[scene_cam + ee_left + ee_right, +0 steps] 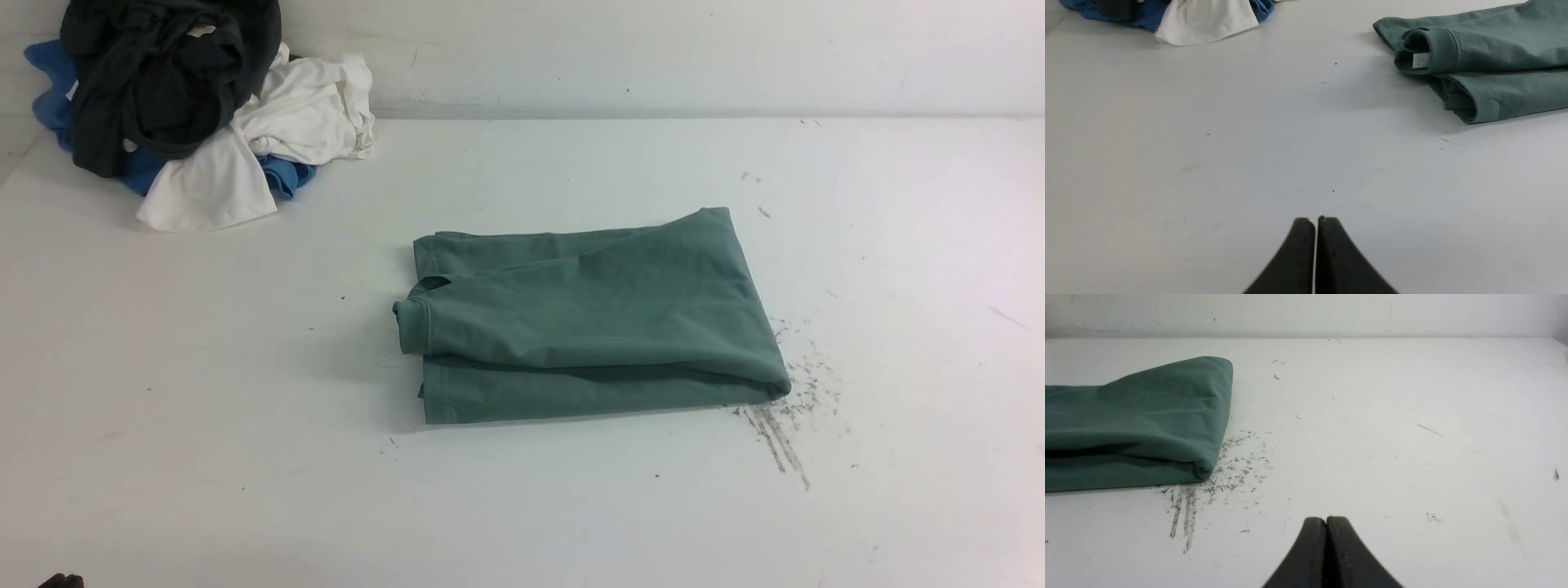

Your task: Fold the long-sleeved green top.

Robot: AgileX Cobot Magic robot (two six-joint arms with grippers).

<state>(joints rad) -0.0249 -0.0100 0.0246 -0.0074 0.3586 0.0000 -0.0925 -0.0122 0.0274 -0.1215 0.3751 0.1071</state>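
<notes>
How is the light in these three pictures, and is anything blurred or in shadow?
Front view: soft even light, faint shadow left of the green top. Left wrist view: sharp, neck label visible but unreadable; left gripper dark, jaws closed. Right wrist view: clear, no glare; right gripper slightly soft.
</notes>
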